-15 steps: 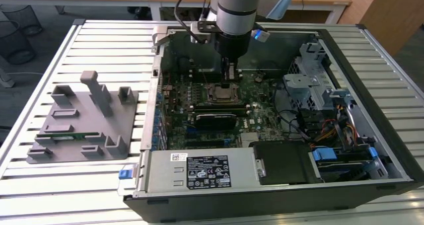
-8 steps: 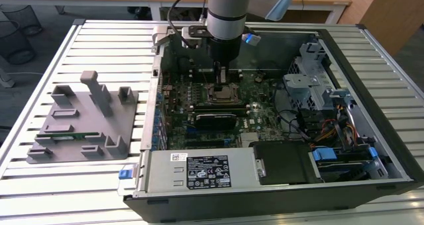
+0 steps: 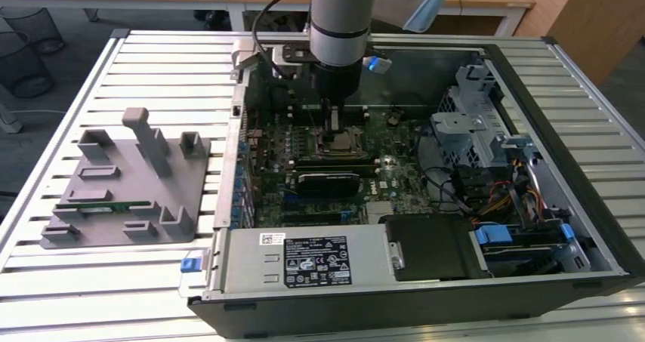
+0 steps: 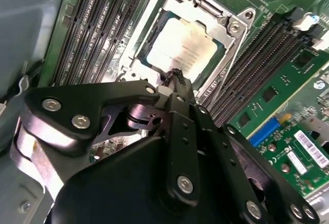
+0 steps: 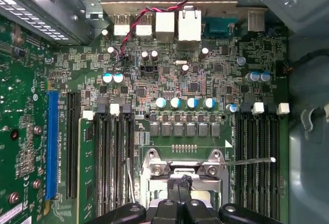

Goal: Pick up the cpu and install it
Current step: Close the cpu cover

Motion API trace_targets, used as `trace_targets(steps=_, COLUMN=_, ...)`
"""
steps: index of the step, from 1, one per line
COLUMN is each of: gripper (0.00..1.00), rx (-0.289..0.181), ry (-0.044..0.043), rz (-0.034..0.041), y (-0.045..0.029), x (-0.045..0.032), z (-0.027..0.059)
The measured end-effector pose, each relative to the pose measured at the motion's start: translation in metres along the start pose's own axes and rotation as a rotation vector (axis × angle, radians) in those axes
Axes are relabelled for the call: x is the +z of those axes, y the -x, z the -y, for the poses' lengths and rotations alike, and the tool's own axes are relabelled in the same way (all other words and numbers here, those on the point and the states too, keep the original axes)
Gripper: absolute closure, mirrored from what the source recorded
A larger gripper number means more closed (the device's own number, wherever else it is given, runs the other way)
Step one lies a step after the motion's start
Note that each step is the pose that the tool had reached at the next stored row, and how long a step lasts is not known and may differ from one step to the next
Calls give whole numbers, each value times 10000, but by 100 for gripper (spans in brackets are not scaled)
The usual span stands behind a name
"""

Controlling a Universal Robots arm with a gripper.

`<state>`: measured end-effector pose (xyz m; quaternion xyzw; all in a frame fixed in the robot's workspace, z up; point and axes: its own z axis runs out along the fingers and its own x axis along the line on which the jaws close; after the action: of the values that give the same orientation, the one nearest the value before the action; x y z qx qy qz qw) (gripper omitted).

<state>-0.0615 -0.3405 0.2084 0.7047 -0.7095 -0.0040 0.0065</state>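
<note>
Now the gripper (image 4: 175, 74), its fingers closed together on nothing, has its tips at the edge of the cpu (image 4: 180, 47). The cpu lies flat in the socket (image 4: 234, 26), upper centre of the exterior view, inside the case (image 3: 403, 306).

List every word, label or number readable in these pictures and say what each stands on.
Black label on the power supply: print too small to read.
cpu lid: faint marking, illegible.
White sticker on the green card: blurred.
Lettering beside the blue slot: too small.
Nothing can be quoted.
</note>
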Motion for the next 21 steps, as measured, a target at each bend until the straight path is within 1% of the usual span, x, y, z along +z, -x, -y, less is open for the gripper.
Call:
trace_targets(steps=6, gripper=89, rx=1, ry=-1, rz=1, y=2, x=81, z=-1)
trace_targets(steps=9, gripper=89, rx=1, ry=1, rz=-3, y=2, x=89, z=-2)
trace_targets(steps=11, gripper=89, rx=1, ry=0, rz=-1, y=2, x=74, z=-2)
trace_targets(steps=16, gripper=89, rx=0, ry=0, rz=-1, y=2, x=-30, z=-3)
trace_targets(steps=17, gripper=89, rx=1, ry=1, rz=-2, y=1, x=-40, z=-4)
trace_targets(steps=21, gripper=89, rx=2, ry=-1, rz=-1, y=-4, x=-39, z=-1)
